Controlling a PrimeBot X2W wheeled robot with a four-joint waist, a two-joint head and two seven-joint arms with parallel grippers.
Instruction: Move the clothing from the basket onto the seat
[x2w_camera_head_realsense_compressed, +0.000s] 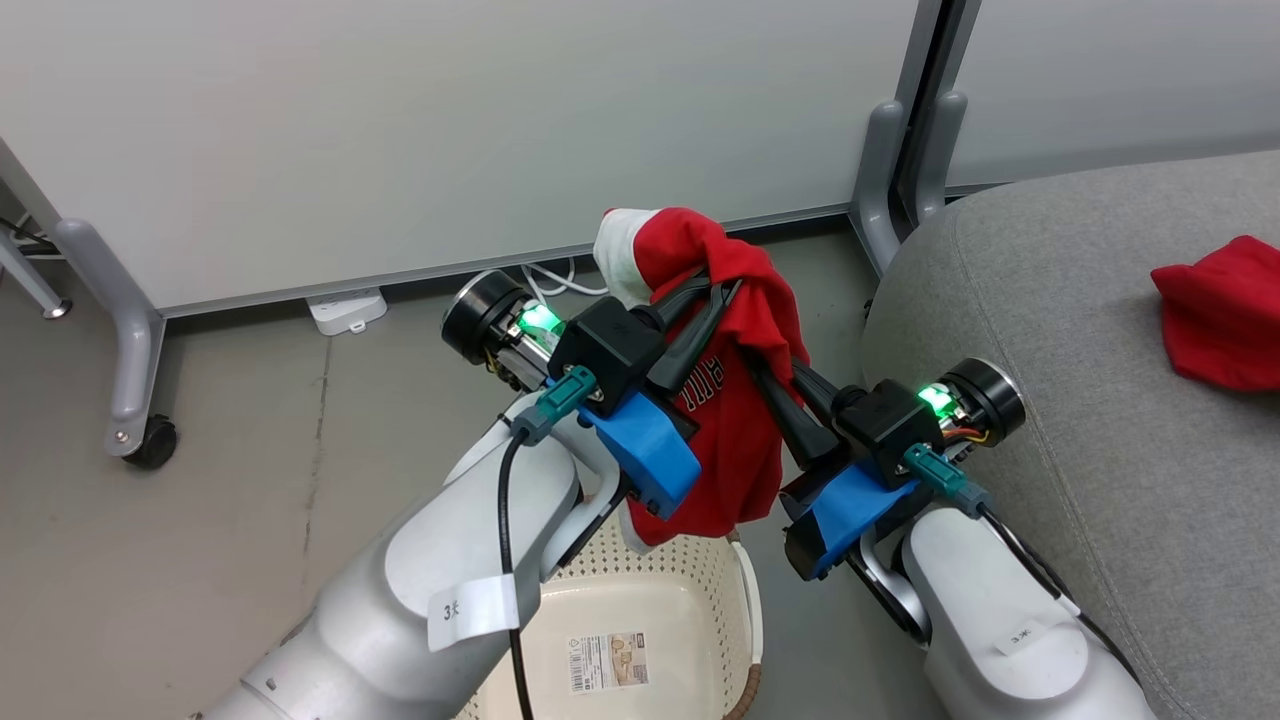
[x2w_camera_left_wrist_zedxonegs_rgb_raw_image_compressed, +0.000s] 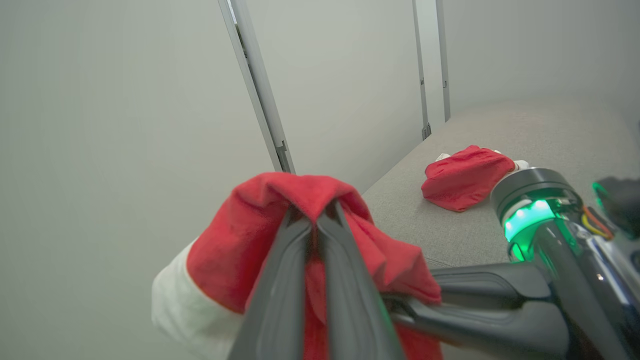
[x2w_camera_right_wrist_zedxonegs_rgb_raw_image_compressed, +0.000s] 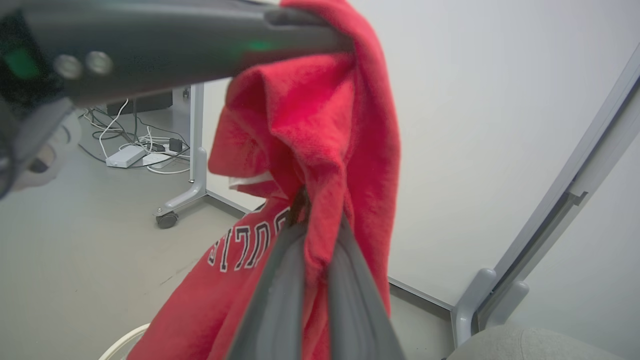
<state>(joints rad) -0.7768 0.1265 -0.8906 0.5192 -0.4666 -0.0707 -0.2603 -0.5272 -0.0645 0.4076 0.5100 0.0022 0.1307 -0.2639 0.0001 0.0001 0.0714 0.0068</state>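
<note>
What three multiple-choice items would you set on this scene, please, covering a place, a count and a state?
1. Where does the plain red garment lie? A on the floor; B on the seat; C against the wall panel.
2. How many grippers pinch the lettered garment? A none; B one; C two.
3. The lettered garment is: A spread flat; B hanging above the basket; C folded.
Answers: 1 B, it rests on the seat's grey fabric. 2 C, the left gripper and the right gripper each close on its cloth. 3 B, it dangles from both grippers over the basket's rim.
</note>
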